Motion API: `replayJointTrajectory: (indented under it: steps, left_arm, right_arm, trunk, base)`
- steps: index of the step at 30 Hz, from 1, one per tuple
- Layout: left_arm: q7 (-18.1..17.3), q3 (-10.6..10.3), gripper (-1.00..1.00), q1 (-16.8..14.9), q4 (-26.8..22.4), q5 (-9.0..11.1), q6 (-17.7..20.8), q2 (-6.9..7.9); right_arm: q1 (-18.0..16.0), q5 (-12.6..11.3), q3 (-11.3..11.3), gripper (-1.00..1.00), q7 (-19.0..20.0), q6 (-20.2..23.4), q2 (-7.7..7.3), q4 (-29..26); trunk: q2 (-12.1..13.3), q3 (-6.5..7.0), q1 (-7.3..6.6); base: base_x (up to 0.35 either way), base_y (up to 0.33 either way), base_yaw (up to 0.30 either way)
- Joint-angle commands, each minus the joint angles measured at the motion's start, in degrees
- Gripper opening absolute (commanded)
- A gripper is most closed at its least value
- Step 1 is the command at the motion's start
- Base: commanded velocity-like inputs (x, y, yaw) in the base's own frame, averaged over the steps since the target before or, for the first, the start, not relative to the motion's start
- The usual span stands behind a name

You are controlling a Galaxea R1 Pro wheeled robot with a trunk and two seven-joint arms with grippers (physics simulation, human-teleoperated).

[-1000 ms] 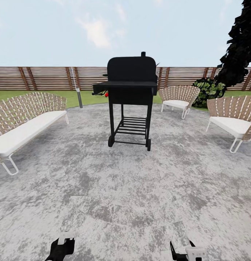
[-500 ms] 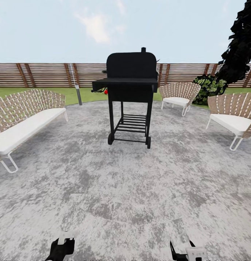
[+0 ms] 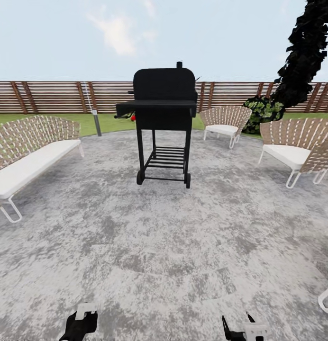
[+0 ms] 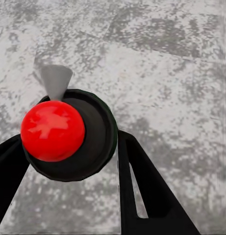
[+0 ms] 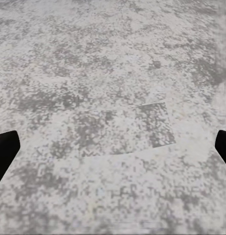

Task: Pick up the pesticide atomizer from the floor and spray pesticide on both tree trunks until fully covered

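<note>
Looking out over the grey mottled floor (image 3: pixel 164 246) of the garden, with a black grill (image 3: pixel 163 124) standing on its wheeled cart dead centre. Long woven bench (image 3: pixel 29 158) with a white cushion off to the left side, two woven chairs to the right: one further back (image 3: pixel 225 124) next to the grill, one nearer (image 3: pixel 296 149). Behind all that, a strip of green lawn (image 3: pixel 50 122) and the reddish-brown slat fence (image 3: pixel 55 96). Near-black thin-stemmed tree (image 3: pixel 304 52) up in the right corner, striped leafy plant (image 3: pixel 261 111) at its foot.

Down at the bottom edge of the head view, left gripper (image 3: pixel 81 324) and right gripper (image 3: pixel 242 331) poking in, both low over the paving.

In the left wrist view, left gripper (image 4: pixel 68 161) clamped on the pesticide atomizer (image 4: pixel 68 132), seen top-down (red ball top, black body, little grey nozzle cone sticking out), one black finger (image 4: pixel 142 191) on each side of it.

In the right wrist view, right gripper (image 5: pixel 113 149) with fingertips (image 5: pixel 5 149) spread wide apart, nothing between them but speckled paving.
</note>
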Motion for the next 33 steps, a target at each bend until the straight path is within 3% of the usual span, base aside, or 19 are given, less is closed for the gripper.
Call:
replayJointTrajectory:
  steps: [1,33]
  left_arm:
    - [0.05,-0.03,-1.0,-0.02,0.02,0.24,-0.17,0.01]
    - [0.02,0.02,-1.0,-0.02,0.08,0.24,-0.17,0.01]
  right_arm:
    - [-0.03,-0.02,0.02,1.0,0.07,-0.16,0.0,0.06]
    - [-0.07,-0.04,0.01,1.0,0.07,-0.16,0.0,0.08]
  trunk:
    - [-0.02,-0.05,-0.05]
    - [-0.02,-0.05,-0.05]
  base:
    - [-0.329,0.07,-0.247]
    - [-0.333,0.009,-0.274]
